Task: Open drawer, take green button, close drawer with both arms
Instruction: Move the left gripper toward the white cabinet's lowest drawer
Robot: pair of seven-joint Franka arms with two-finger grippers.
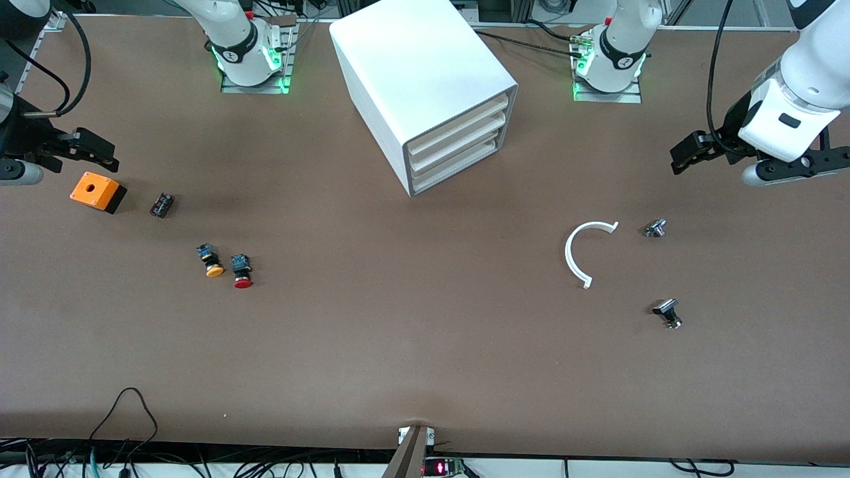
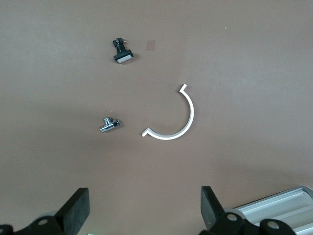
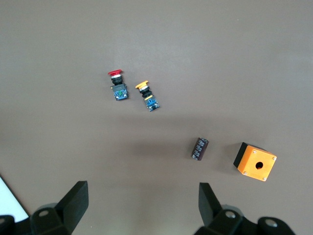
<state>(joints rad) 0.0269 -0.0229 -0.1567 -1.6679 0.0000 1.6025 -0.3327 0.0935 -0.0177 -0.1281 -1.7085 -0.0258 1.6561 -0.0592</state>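
The white cabinet [image 1: 425, 86] stands at the middle of the table near the arms' bases. Its three cream-fronted drawers are all shut, and the lowest drawer [image 1: 458, 171] is flush with the others. The green-capped button is out of view. My left gripper [image 1: 690, 151] hangs open and empty over bare table toward the left arm's end; its open fingers also show in the left wrist view [image 2: 145, 210]. My right gripper [image 1: 93, 151] hangs open and empty toward the right arm's end, high above the table and off to one side of an orange box [image 1: 97, 191]; it also shows in the right wrist view [image 3: 143, 205].
A black part [image 1: 161, 204], an orange-capped button [image 1: 211, 260] and a red-capped button [image 1: 241, 271] lie toward the right arm's end. A white half ring [image 1: 584, 252] and two small metal parts [image 1: 655, 228] [image 1: 669, 313] lie toward the left arm's end.
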